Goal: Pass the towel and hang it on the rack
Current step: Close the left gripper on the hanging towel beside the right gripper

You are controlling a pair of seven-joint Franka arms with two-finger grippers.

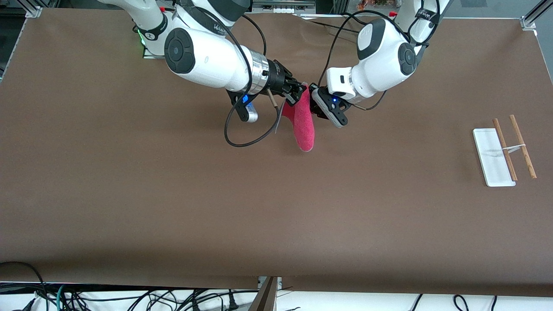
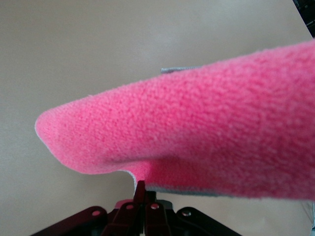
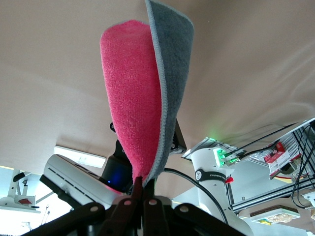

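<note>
Front view: the right tool (image 1: 298, 93) and the left tool (image 1: 317, 103) meet above the middle of the desk (image 1: 173, 194), the towel (image 1: 302, 123) hanging between them clear of the surface. The rack (image 1: 505, 149) stands well apart, toward the left arm's end.

Left wrist view: the left tool (image 2: 142, 194), fingers closed, pinches the towel's (image 2: 197, 142) grey-edged border.

Right wrist view: the right tool (image 3: 142, 189) is clamped on the towel (image 3: 138, 113), its pink face folded against the grey reverse.
</note>
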